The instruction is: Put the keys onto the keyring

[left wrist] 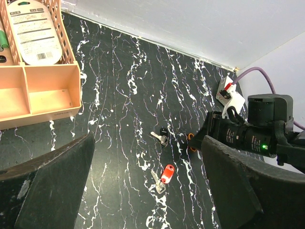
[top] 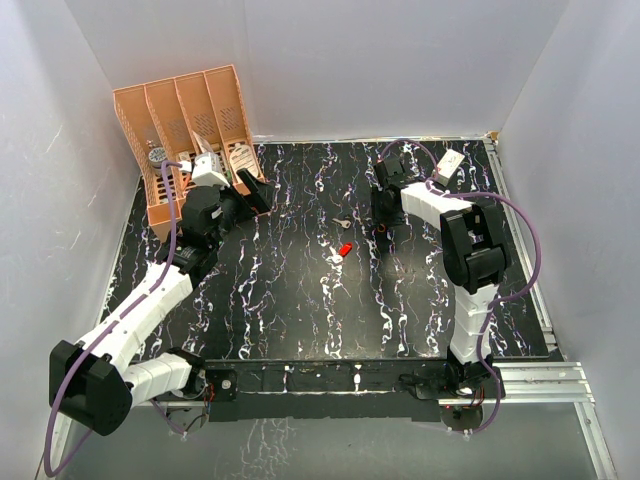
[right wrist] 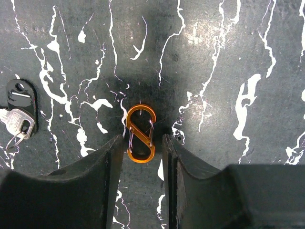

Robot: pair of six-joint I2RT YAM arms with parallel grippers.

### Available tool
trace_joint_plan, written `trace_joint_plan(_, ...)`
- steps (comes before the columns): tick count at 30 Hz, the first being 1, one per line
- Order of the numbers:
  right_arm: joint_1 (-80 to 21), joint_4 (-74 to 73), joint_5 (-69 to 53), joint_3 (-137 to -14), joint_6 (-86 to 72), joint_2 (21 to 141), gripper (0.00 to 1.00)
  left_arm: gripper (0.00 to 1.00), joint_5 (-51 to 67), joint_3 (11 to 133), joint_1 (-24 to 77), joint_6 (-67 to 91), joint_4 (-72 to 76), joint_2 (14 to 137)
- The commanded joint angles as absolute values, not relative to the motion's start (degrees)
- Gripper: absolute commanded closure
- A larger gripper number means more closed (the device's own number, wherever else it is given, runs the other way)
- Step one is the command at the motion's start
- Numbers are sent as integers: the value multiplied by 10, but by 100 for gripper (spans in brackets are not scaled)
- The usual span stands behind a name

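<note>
The keyring (right wrist: 140, 134), an orange figure-eight clip, lies flat on the bench (top: 300, 300) directly under the right tool (right wrist: 143, 145). The tool's two fingers are set narrow and straddle the clip's near half, just beside it on either side, with a sliver of gap showing on one side, so it does not look clamped. The clip's long axis runs parallel to the fingers, pointing away from the wrist. The silver key (right wrist: 19, 121) lies near, off to one side, and the red-headed key (left wrist: 167, 173) is a little further. The left tool (left wrist: 148, 143) is spread wide and well apart, so the right arm is the nearer.
</note>
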State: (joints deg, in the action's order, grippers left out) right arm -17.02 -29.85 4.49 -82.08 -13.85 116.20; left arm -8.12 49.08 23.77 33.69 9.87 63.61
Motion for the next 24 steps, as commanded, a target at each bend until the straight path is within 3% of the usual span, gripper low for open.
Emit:
trace_joint_plan(1,-166,-279,42,-845,-142,1170,66,8,-84,497,236,339,111,636)
trace_joint_plan(7,-165,-278,39,-846,-142,1173,69,8,-85,497,236,339,111,635)
trace_joint_plan(12,-165,-285,40,-851,-142,1178,96,8,-85,499,236,338,110,635)
trace_joint_plan(24,-164,-284,52,-851,-145,1177,100,8,-86,500,236,337,110,636)
